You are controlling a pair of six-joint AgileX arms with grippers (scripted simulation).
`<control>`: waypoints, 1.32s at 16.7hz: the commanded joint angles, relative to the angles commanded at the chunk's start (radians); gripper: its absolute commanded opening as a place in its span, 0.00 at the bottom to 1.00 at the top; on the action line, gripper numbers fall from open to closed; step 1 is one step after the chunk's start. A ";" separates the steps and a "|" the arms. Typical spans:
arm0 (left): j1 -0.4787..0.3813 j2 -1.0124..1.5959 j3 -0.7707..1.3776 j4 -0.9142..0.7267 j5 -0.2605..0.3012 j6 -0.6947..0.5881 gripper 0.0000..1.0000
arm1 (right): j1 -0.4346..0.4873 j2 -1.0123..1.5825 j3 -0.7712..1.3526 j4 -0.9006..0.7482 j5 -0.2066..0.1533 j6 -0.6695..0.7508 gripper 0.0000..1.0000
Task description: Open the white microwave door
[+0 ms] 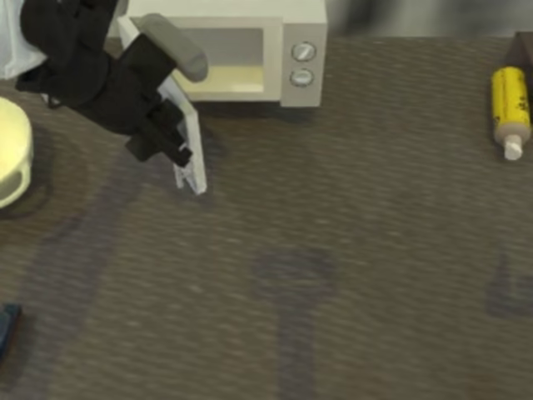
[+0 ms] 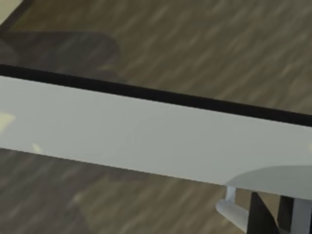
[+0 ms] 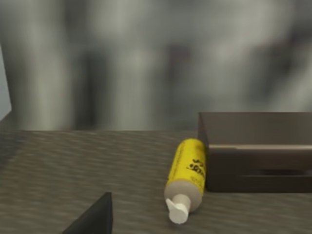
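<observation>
Now the left arm swings the microwave (image 1: 250, 50) door (image 1: 193, 154) open at the surface's (image 1: 350, 267) 11 o'clock.

Seen from above, the door stands wide, hinged at the oven's left, its free edge pointing toward 6 o'clock and the cream cavity showing. The left end effector (image 1: 166, 143) sits against that free edge; whether its fingers clamp the door or only press it, I cannot tell. To finish well, it should likely follow the hinge's arc rather than pull straight. A pale bowl (image 1: 12, 154) at 9 o'clock lies near the sweep and could be struck. A yellow tube (image 1: 510, 108) and brown box (image 3: 256, 151) rest at 2 o'clock, well apart. The right arm is out of the top view.
</observation>
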 joint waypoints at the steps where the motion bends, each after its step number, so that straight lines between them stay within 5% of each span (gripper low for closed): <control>1: 0.007 -0.002 -0.003 -0.005 0.008 0.018 0.00 | 0.000 0.000 0.000 0.000 0.000 0.000 1.00; 22: 0.011 -0.003 -0.006 -0.009 0.013 0.029 0.00 | 0.000 0.000 0.000 0.000 0.000 0.000 1.00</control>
